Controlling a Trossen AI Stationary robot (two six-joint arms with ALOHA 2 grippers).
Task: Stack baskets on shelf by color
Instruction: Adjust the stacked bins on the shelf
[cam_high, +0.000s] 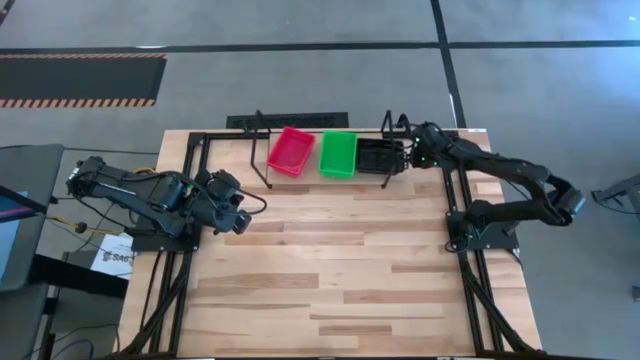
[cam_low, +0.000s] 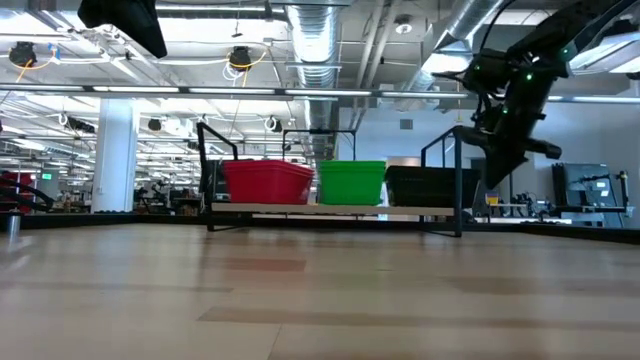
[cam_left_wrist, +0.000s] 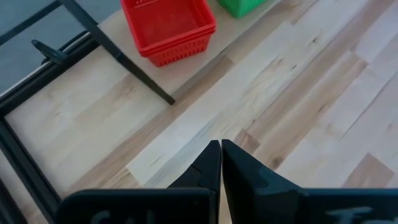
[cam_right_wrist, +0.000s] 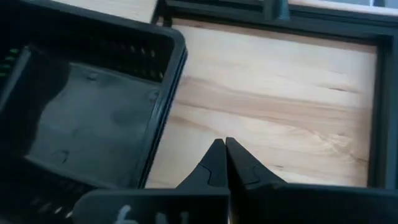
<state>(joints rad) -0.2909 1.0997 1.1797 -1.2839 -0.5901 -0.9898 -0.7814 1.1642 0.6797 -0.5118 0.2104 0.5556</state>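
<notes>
The shelf (cam_low: 335, 209) stands at the table's far edge and carries three stacks side by side: red-pink baskets (cam_high: 291, 151) on the left, green baskets (cam_high: 338, 154) in the middle, black baskets (cam_high: 377, 156) on the right. My right gripper (cam_right_wrist: 224, 144) is shut and hovers just right of the black stack (cam_right_wrist: 87, 118), above the table and apart from its rim. My left gripper (cam_left_wrist: 221, 146) is shut over the left part of the table, nearer than the red stack (cam_left_wrist: 168, 28), and holds nothing.
Black wire uprights (cam_high: 262, 165) close both ends of the shelf; one foot (cam_left_wrist: 140, 71) reaches toward the left gripper. Black frame bars (cam_right_wrist: 373, 106) run along the table's right and far edges. The wood planks (cam_high: 340, 270) lie bare on the near side.
</notes>
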